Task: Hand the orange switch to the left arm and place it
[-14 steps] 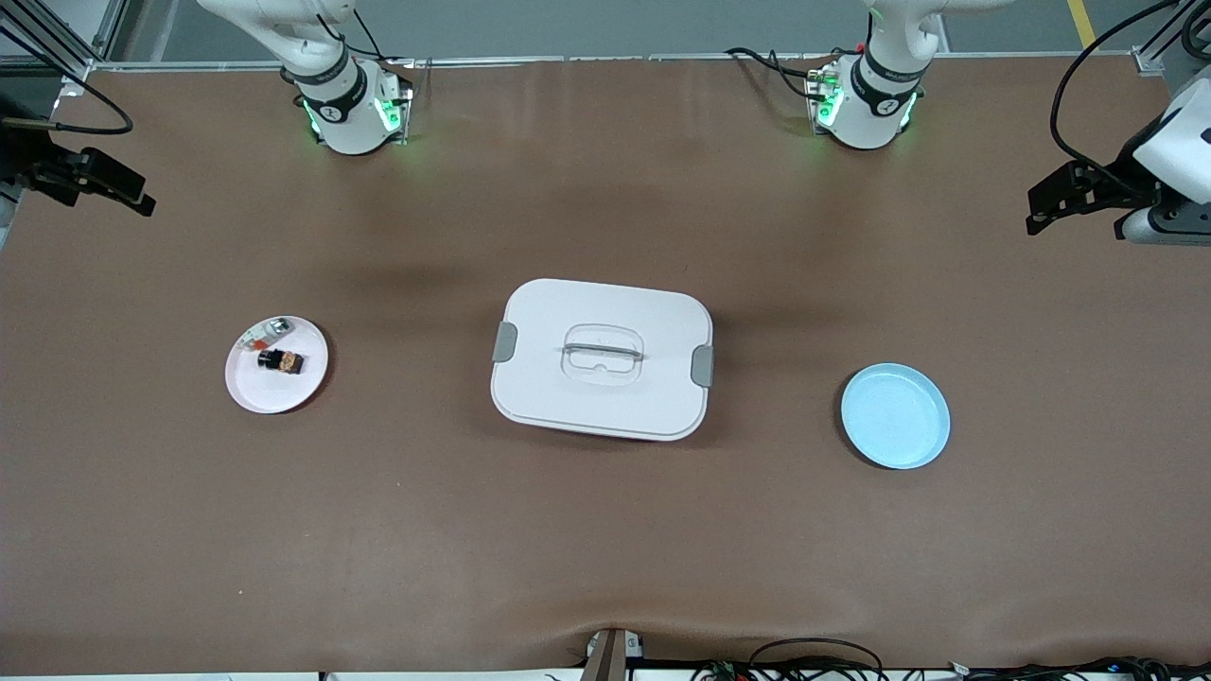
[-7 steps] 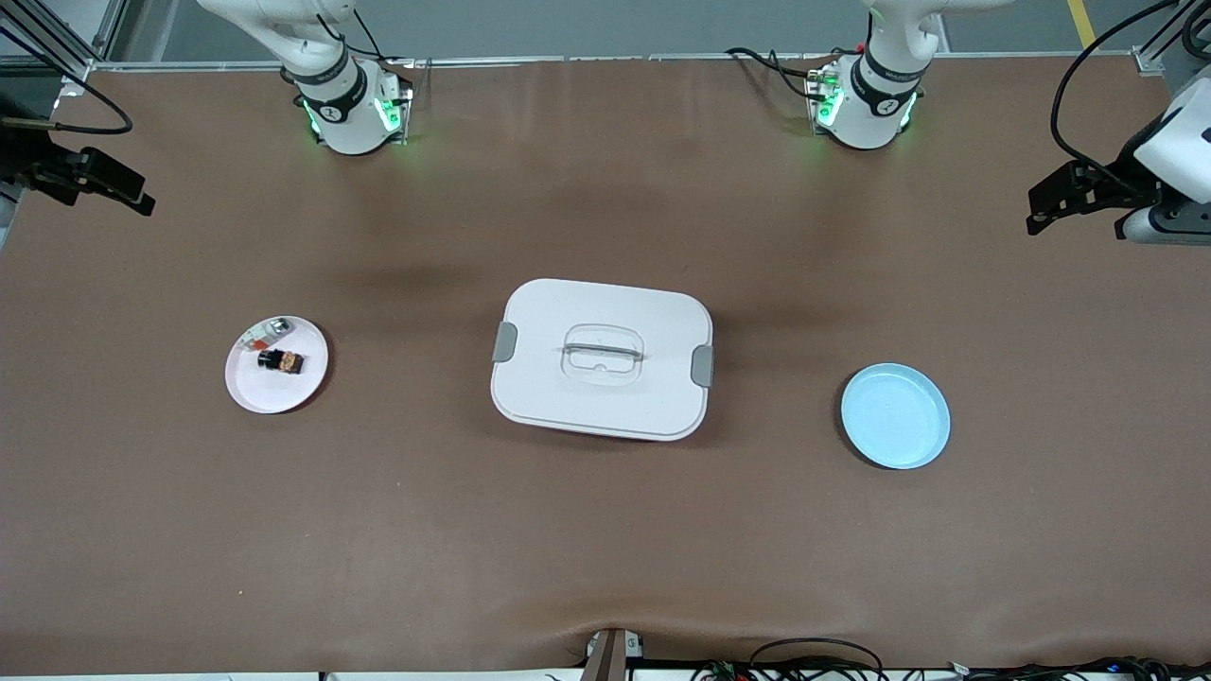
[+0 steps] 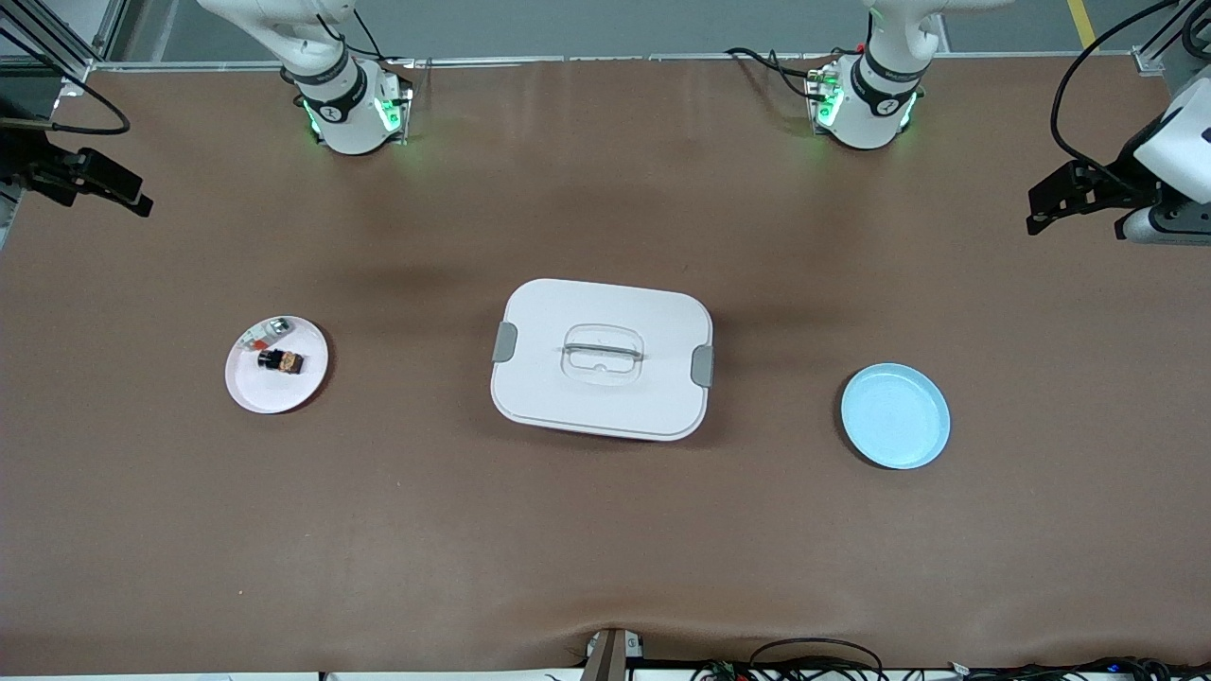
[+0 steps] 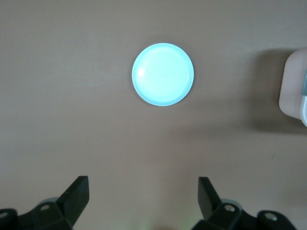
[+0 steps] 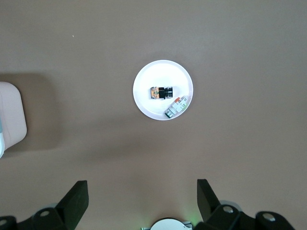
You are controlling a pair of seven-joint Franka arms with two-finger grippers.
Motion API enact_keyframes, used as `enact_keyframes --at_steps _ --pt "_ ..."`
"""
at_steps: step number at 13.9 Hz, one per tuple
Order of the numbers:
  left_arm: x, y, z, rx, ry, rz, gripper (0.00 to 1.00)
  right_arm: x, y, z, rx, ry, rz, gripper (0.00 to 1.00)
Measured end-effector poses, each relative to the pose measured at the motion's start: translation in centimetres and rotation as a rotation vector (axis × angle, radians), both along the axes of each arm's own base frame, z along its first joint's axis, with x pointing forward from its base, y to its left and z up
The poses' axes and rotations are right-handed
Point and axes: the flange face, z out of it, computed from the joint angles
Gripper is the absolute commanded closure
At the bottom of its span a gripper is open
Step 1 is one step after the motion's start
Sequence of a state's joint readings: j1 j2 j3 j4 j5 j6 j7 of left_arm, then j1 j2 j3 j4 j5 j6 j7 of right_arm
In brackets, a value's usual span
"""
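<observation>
Nothing meaningful has changed over the last second. In the front view the right arm's end shifts a hair at the frame edge, and the left arm sits as it did. No object has moved. My read: the task hasn't really started, this is the pre-approach pose.

- orange switch (image 3: 282, 360): lies on the pink plate (image 3: 284, 402), at mid-height of the front view toward the right arm's end of the table. A small silver-and-clear piece (image 3: 270, 331) lies just beside it on the same plate, a bit farther from the front camera.
- box (image 3: 605, 397): centre of the frame, lid on, between the pink plate and the blue plate (image 3: 895, 416). The blue plate is empty and is probably the drop target.
- right tool (image 5: 141, 184): fingers spread fully wide, nothing between them, touching nothing. It hangs high, with the pink plate and switch near the centre of its wrist view.
- left tool (image 4: 143, 179): also spread fully wide and empty. It hangs high over the table near the blue plate.

Next, as I judge it: the right tool descends on the switch. The silver piece is close, so a sloppy grasp could catch it too. The handover path needs to clear the box.
</observation>
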State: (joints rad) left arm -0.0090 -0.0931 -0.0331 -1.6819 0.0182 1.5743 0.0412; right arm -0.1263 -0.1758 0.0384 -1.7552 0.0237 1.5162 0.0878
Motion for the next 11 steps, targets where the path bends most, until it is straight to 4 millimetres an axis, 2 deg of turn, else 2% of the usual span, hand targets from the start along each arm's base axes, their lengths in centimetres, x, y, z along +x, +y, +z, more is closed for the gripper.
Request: enact_keyframes --at_steps 7,11 --pt "0.0 0.0 0.0 0.0 0.0 0.0 0.0 0.2 -0.6 -0.3 0.0 0.006 -0.012 0.0" --pt "0.0 0.0 0.0 0.0 0.0 0.0 0.0 1.0 -1.2 -1.9 0.005 0.04 -0.021 0.0"
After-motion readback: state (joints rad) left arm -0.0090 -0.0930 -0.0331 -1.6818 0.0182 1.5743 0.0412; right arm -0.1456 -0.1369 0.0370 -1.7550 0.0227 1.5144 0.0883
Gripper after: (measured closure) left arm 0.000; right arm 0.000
